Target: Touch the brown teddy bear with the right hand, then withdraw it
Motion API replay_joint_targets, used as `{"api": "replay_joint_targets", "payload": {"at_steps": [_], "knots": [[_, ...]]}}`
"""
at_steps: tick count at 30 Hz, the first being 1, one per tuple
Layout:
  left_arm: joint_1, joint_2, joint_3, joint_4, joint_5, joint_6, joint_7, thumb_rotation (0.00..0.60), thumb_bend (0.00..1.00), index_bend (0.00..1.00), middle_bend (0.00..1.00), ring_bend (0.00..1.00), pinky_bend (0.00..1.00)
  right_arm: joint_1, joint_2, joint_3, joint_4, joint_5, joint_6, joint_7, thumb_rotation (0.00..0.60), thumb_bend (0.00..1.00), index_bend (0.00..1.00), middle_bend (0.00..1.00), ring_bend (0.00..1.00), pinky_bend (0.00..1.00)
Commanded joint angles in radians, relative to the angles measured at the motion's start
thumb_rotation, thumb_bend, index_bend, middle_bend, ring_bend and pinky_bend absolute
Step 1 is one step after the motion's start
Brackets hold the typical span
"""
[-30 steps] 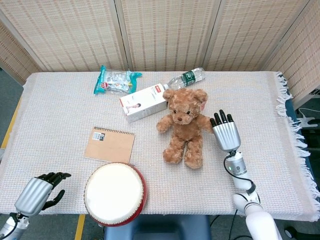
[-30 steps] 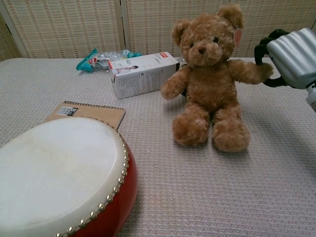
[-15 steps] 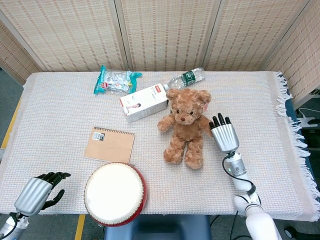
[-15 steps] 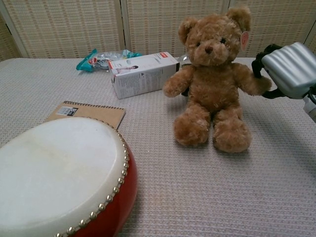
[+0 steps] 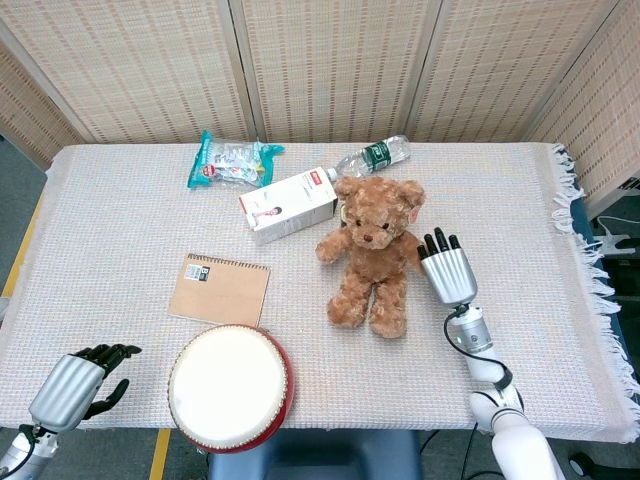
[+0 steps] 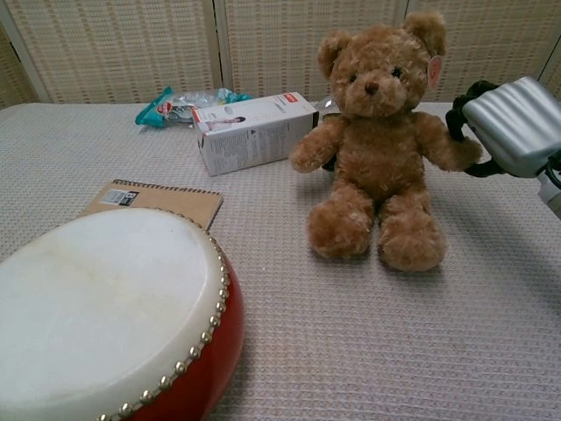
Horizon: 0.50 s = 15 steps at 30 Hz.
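The brown teddy bear [image 5: 370, 255] sits upright in the middle of the table, facing me; the chest view shows the bear [image 6: 377, 149] close up. My right hand [image 5: 447, 272] stands just right of it, fingers stretched forward and apart, holding nothing. In the chest view the right hand [image 6: 513, 123] has its dark fingertips [image 6: 458, 112] against the bear's outstretched paw. My left hand [image 5: 75, 388] hangs at the near left table corner, fingers loosely apart and empty, far from the bear.
A red drum [image 5: 230, 388] with a white skin stands at the front edge, a brown notebook [image 5: 219, 290] behind it. A white box [image 5: 290, 204] lies just left of the bear. A water bottle [image 5: 375, 155] and a snack bag [image 5: 228, 160] lie farther back.
My right hand has drawn back slightly toward me and a little left. The bear has shifted slightly to the right and sits straighter. The left hand has not moved.
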<state>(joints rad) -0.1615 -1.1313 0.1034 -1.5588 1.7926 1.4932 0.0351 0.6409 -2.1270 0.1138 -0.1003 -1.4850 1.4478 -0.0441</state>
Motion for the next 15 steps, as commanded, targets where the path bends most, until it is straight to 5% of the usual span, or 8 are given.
{"api": "replay_joint_targets", "payload": {"at_steps": [1,7,15], "knots": [[0.000,0.000,0.000,0.001,-0.001,0.000,0.000,0.600,0.40,0.29,0.38,0.40,0.60,0.002,0.004,0.006,-0.007,0.006,0.025,0.015,0.600,0.14,0.66,0.43,0.29,0.54],[0.000,-0.001,0.000,0.001,0.002,0.001,0.003,0.600,0.40,0.29,0.38,0.40,0.60,-0.018,0.020,0.014,-0.043,0.014,0.074,0.092,0.600,0.14,0.46,0.41,0.19,0.52],[0.000,-0.002,0.000,0.000,-0.001,-0.002,0.008,0.600,0.40,0.29,0.38,0.40,0.60,-0.169,0.124,-0.035,-0.187,-0.017,0.160,0.148,0.600,0.14,0.19,0.23,0.02,0.29]]}}
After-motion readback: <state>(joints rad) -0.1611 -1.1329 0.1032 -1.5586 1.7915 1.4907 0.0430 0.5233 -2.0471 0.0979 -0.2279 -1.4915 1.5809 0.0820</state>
